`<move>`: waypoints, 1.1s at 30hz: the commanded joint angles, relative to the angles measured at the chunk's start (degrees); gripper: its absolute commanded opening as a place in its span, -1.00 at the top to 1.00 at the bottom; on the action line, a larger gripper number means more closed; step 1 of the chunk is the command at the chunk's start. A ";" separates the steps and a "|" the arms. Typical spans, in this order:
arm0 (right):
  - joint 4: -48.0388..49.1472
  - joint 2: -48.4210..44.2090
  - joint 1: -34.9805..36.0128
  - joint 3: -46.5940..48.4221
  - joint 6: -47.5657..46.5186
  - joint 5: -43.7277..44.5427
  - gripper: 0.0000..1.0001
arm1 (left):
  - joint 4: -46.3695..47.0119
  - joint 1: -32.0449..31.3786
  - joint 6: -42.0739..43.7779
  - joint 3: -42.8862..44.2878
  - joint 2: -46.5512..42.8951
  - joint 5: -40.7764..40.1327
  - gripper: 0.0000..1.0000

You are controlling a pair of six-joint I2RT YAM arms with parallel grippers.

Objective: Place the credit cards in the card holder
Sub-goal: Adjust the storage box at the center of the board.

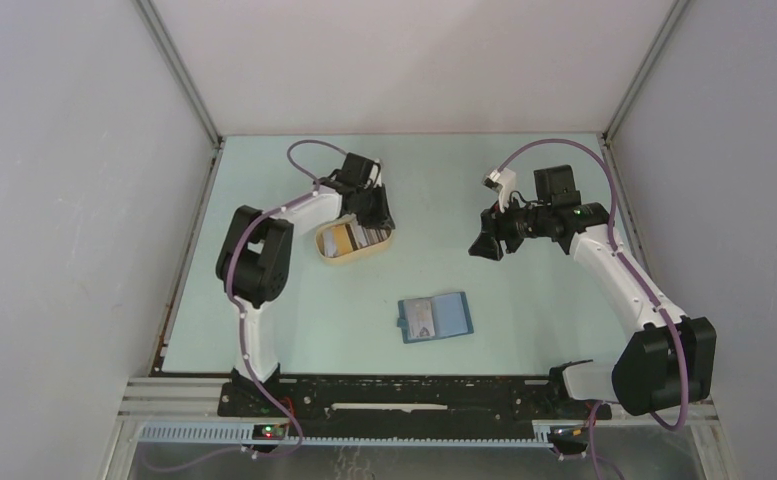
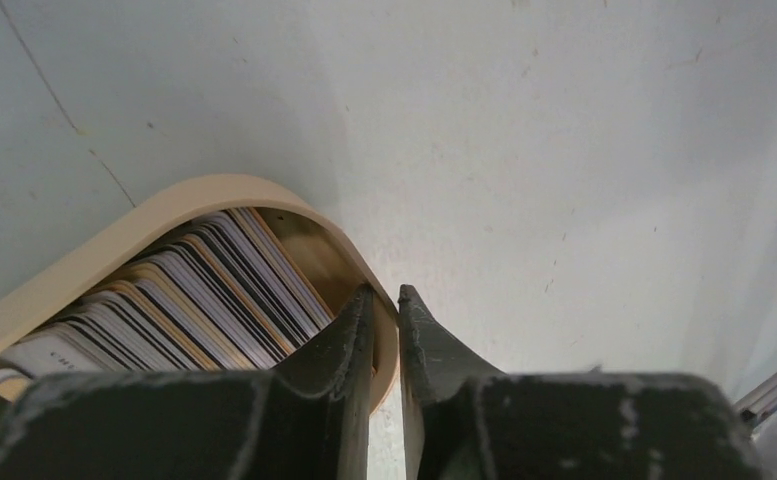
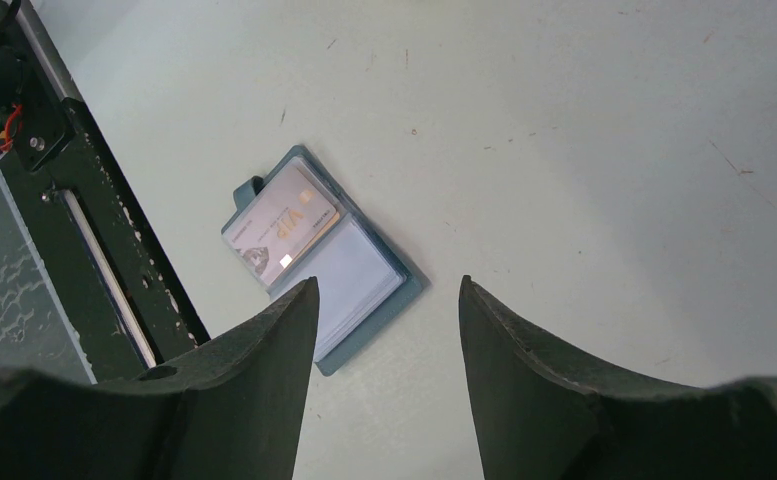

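Tan oval tray (image 2: 114, 232) holds the mixed-colour plastic credit cards (image 2: 194, 300). Teal folding card holder (image 1: 435, 318) lies open mid-table, one slot filled. Left gripper (image 2: 384, 292) straddles tray wall, jaws nearly together; pinch undeterminable. Right gripper (image 3: 386, 285) spread, idle. Judged pickup stage: isolate one card next.

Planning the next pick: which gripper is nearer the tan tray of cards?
Left. The left gripper is right at the tray rim, while the right gripper hangs well off to the tray's right, nearer the wallet.
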 commanded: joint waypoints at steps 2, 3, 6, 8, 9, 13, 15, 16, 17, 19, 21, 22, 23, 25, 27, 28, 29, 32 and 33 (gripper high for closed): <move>0.90 -1.55 0.16 0.25 -0.31 -0.03 -0.25 | -1.41 -1.46 4.82 -3.02 -7.61 0.67 0.62; 0.81 -1.49 0.16 0.29 -0.32 -0.04 -0.25 | -1.34 -1.46 4.86 -3.32 -8.84 -0.05 0.61; 0.85 -1.46 0.16 0.30 -0.41 -0.10 -0.25 | -1.01 -1.46 5.96 -4.62 -13.10 -3.12 0.51; 0.72 -1.31 0.16 0.29 -0.58 -0.30 -0.25 | -0.29 -1.46 6.75 -6.06 -16.15 -5.41 0.47; 0.71 -1.22 0.16 0.32 -0.66 -0.40 -0.25 | 0.30 -1.46 7.16 -6.96 -17.66 -6.37 0.45; 0.55 -1.11 0.25 0.29 -1.00 -0.63 -0.26 | 3.61 -1.46 8.48 -12.29 -23.85 -12.14 0.40; 0.46 -1.11 0.25 0.28 -1.09 -0.68 -0.26 | 5.32 -1.46 8.56 -15.60 -26.63 -17.28 0.42; 0.48 -1.04 0.25 0.31 -1.12 -0.71 -0.26 | 6.24 -1.46 8.46 -17.97 -28.01 -19.78 0.45; 0.42 -0.98 0.29 0.32 -1.18 -0.84 -0.26 | 7.33 -1.46 8.40 -19.90 -29.47 -22.14 0.48; 0.36 -0.73 0.25 0.30 -1.20 -0.97 -0.26 | 9.31 -1.46 8.22 -23.43 -32.88 -26.20 0.49; 0.41 -0.32 0.27 0.32 -1.04 -1.49 -0.26 | 11.27 -1.38 8.48 -26.70 -37.17 -29.31 0.48; 0.49 0.14 0.30 0.24 -1.03 -2.24 -0.25 | 12.10 -1.37 8.63 -28.29 -39.01 -30.92 0.47; 0.73 0.53 0.50 0.31 -0.92 -2.84 -0.25 | 12.79 -1.37 8.57 -29.71 -40.73 -32.30 0.43; 1.15 1.52 1.83 1.16 -0.68 -2.81 -0.25 | 14.03 -0.94 8.49 -32.68 -43.87 -33.58 0.30; 1.17 2.85 4.60 2.79 -0.56 -2.05 -0.25 | 14.96 0.14 7.36 -35.37 -46.54 -32.80 0.15; 1.53 3.68 6.26 4.42 -0.28 -1.37 -0.25 | 15.52 0.98 6.57 -36.72 -47.68 -30.80 0.09; 1.91 5.04 8.19 6.32 0.13 -0.98 -0.25 | 16.14 2.05 5.46 -38.02 -48.73 -29.22 0.02; 0.71 11.67 13.76 14.69 2.01 -0.35 -0.25 | 18.84 6.12 1.99 -42.40 -51.46 -23.99 -0.16; -0.40 14.76 15.36 18.05 2.77 -0.10 -0.25 | 19.67 7.28 1.08 -43.80 -52.52 -23.30 -0.22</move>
